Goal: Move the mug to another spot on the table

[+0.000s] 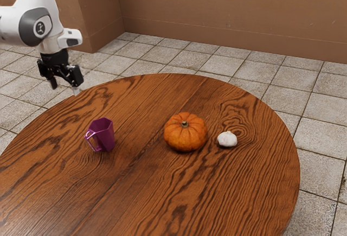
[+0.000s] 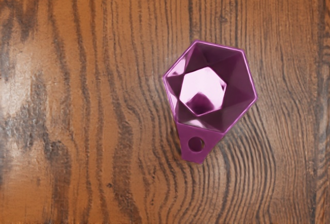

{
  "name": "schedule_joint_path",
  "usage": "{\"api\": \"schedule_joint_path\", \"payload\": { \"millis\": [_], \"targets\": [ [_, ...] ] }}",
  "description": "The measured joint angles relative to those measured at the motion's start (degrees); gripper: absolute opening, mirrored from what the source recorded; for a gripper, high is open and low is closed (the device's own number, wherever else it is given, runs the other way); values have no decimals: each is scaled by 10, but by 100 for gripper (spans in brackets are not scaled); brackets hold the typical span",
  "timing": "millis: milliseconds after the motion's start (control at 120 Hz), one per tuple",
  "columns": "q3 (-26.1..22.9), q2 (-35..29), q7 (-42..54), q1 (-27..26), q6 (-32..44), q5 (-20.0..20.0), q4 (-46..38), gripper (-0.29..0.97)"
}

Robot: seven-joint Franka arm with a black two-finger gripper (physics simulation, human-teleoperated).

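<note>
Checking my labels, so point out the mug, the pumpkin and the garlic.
mug (image 1: pixel 103 134): exterior view, on its side wall.
pumpkin (image 1: pixel 185 135): exterior view, on its front, below the stem.
garlic (image 1: pixel 227 139): exterior view, on the middle of the bulb.

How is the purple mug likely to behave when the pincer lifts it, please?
The mug looks rigid and empty, probably light. Its glossy, faceted walls might slip unless flat faces are gripped. It narrows toward its base, so a push could tip it.

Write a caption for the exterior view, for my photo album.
Open gripper hovers above a purple mug on a round wooden table, with a pumpkin and garlic bulb nearby.
</note>
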Motion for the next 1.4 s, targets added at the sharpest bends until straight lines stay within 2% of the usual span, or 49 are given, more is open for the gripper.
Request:
{"api": "schedule_joint_path", "payload": {
  "millis": [142,283,400,783,1067,1400],
  "targets": [
    [8,30,43,30,63,-33,-47,68],
    [9,66,87,-14,111,-84,-66,68],
    [9,80,119,-7,136,-112,-84,68],
    [11,107,216,5,207,-130,-133,68],
    [11,163,283,8,242,-171,-129,68],
    [6,189,356,12,262,-197,-112,68]
  ]
}}
